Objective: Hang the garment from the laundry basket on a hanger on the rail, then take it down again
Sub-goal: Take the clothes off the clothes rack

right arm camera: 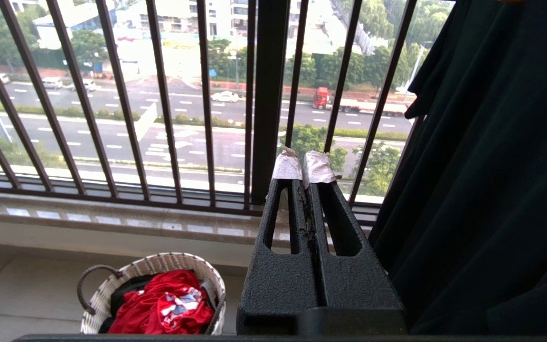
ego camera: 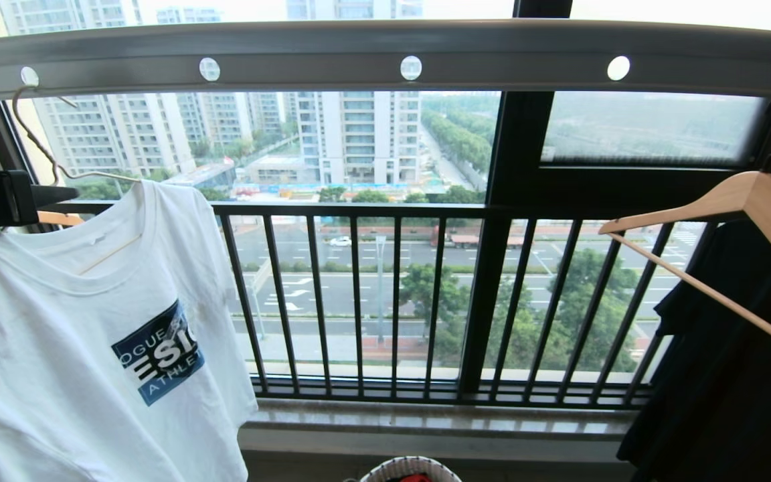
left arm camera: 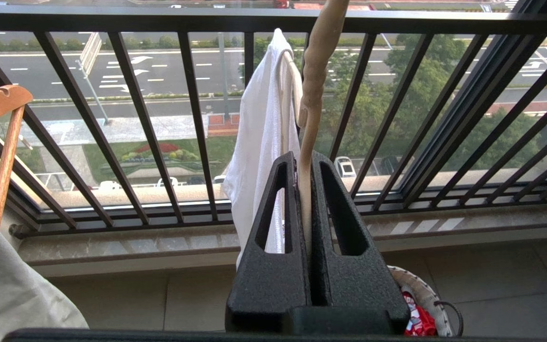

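Left gripper (left arm camera: pixel 305 190) is pressed together on the cream-white hanger (left arm camera: pixel 312 95), its two black fingers pinching the thin wire arm that runs up between them in the left wrist view; in the head view the same arm shows only as a dark block at the far left edge, level with the garment's shoulder. Just beyond the fingertips the garment (ego camera: pixel 91 348) hangs on that hanger, its white cloth draped over the far end of the wire and falling beside the gripper, close to it and perhaps touching it, though not caught between the fingers so far as can be seen. Above, the hanger's hook sits in the leftmost round hole of the rail (ego camera: pixel 385 57), so the shirt is up and the hanging half of the task looks done. My reading is that the take-down step is still to come: the grip on the hanger is still closed, and the next move calls for letting go of it and drawing the gripper clear, leaving the shirt on the rail, before any lowering of the garment toward the laundry basket (right arm camera: pixel 152 297), which stands on the floor below the window railing (ego camera: pixel 359 301), with red cloth in it. Right gripper (right arm camera: pixel 304 166) hangs well apart from all this, pressed together on nothing, beside a black garment (right arm camera: pixel 492 166) on a wooden hanger (ego camera: pixel 747 201).
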